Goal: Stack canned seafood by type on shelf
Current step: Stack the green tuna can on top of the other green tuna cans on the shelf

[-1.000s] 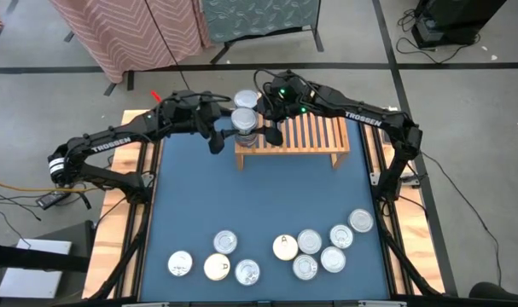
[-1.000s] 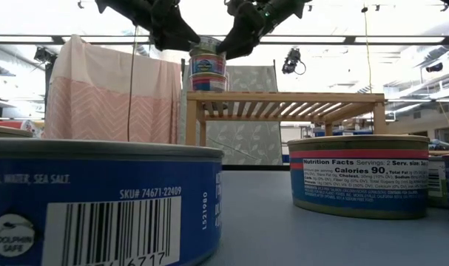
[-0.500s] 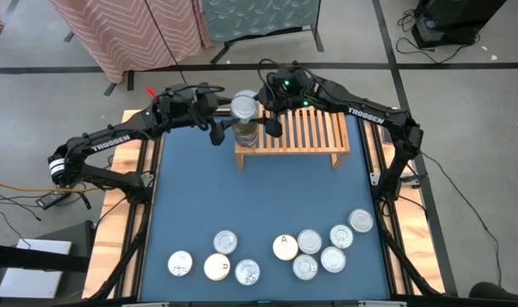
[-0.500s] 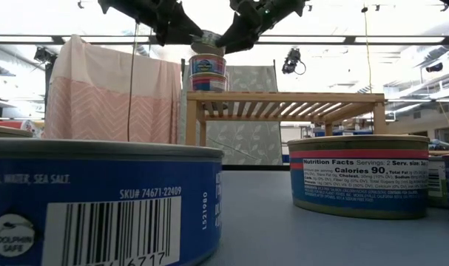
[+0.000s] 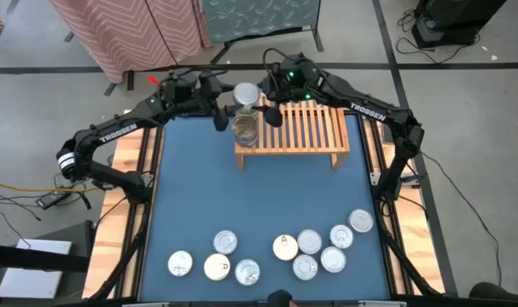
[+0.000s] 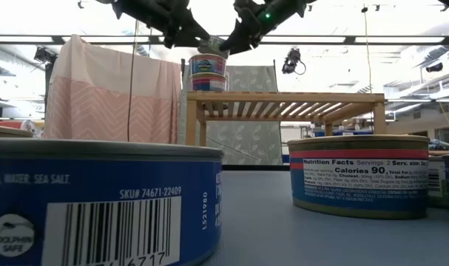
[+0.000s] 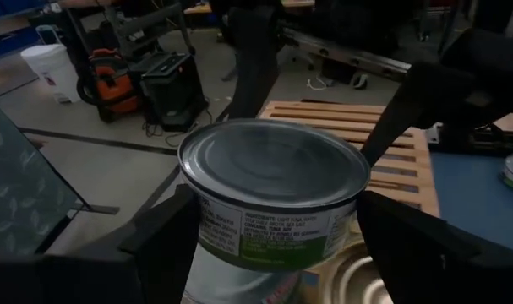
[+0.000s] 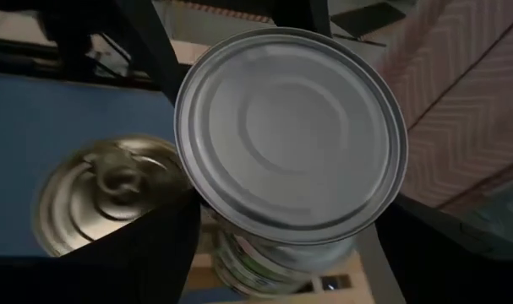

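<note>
Flanking a stack of silver-topped round tins (image 5: 246, 119) at the slatted light-wood shelf's (image 5: 305, 132) left end | left gripper (image 5: 218, 107) holding a tin jointly with the right | right gripper (image 5: 271, 109) holding the same tin | remaining tins (image 5: 310, 247) near bench's front edge

Stacked cans (image 5: 246, 119) on shelf (image 5: 305, 132) left end
</note>
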Robot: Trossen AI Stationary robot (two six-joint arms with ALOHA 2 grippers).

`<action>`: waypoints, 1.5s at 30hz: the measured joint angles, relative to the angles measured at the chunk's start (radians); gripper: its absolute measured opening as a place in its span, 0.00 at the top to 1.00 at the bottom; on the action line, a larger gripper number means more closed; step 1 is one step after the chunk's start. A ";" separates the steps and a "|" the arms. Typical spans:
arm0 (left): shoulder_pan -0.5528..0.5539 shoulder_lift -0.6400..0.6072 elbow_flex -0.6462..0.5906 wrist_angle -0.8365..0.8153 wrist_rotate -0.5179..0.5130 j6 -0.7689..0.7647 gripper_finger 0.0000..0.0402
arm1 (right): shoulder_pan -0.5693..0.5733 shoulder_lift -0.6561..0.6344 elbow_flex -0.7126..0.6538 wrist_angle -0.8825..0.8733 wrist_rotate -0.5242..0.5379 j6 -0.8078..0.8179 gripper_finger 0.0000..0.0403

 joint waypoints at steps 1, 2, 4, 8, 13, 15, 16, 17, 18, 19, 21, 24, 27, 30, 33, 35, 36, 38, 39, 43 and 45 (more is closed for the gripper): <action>0.003 0.008 0.004 0.001 0.001 -0.001 0.22 | -0.004 0.000 0.000 -0.001 0.002 -0.008 0.17; 0.007 0.013 0.005 0.004 0.003 -0.001 0.22 | -0.008 0.000 0.000 -0.002 0.003 -0.012 0.17; 0.013 0.022 0.005 0.004 0.007 -0.004 0.22 | -0.016 0.002 0.000 -0.002 0.000 -0.016 0.17; 0.024 0.033 0.006 0.002 0.009 -0.014 0.22 | -0.029 0.003 0.000 0.005 -0.009 -0.033 0.17; 0.042 0.033 0.006 -0.011 0.008 -0.033 0.22 | -0.032 0.004 0.000 0.060 -0.011 -0.037 0.17; 0.050 0.034 0.006 -0.019 0.008 -0.058 0.22 | -0.032 0.004 0.000 0.081 -0.012 -0.036 0.17; 0.053 0.037 0.005 -0.022 0.010 -0.071 0.22 | -0.032 0.006 0.001 0.090 -0.013 -0.036 0.17; 0.054 0.040 0.003 -0.028 0.011 -0.082 0.22 | -0.030 0.010 0.004 0.102 -0.018 -0.031 0.17; 0.054 0.042 0.001 -0.035 0.015 -0.088 0.22 | -0.030 0.012 0.005 0.112 -0.029 -0.022 0.17; 0.054 0.045 0.000 -0.039 0.022 -0.091 0.22 | -0.030 0.013 0.006 0.116 -0.038 -0.016 0.17; 0.050 0.048 -0.001 -0.040 0.022 -0.091 0.22 | -0.028 0.022 0.008 0.131 -0.050 -0.011 0.17; 0.050 0.049 -0.001 -0.064 0.007 -0.089 0.22 | -0.028 0.031 0.007 0.138 -0.052 -0.001 0.17; 0.050 0.049 -0.001 -0.068 0.002 -0.087 0.22 | -0.029 0.032 0.006 0.128 -0.048 0.001 0.17; 0.050 0.048 -0.001 -0.065 -0.012 -0.082 0.22 | -0.040 0.031 0.006 0.122 -0.046 0.013 0.17; 0.050 0.047 0.000 -0.063 -0.023 -0.078 0.22 | -0.057 0.032 0.003 0.108 -0.056 0.036 0.17; 0.050 0.045 0.001 -0.061 -0.033 -0.078 0.22 | -0.064 0.032 0.003 0.103 -0.055 0.037 0.17; 0.050 0.045 0.003 -0.061 -0.038 -0.078 0.22 | -0.067 0.033 0.002 0.101 -0.055 0.037 0.17; 0.050 0.043 0.003 -0.057 -0.047 -0.078 0.22 | -0.069 0.033 0.002 0.100 -0.055 0.037 0.17; 0.050 0.042 0.003 -0.058 -0.049 -0.078 0.22 | -0.069 0.035 0.001 0.098 -0.054 0.037 0.17; 0.051 0.041 0.004 -0.063 -0.052 -0.079 0.22 | -0.072 0.036 -0.007 0.098 -0.049 0.034 0.17; 0.051 0.041 0.005 -0.066 -0.052 -0.079 0.22 | -0.075 0.036 -0.017 0.092 -0.049 0.037 0.17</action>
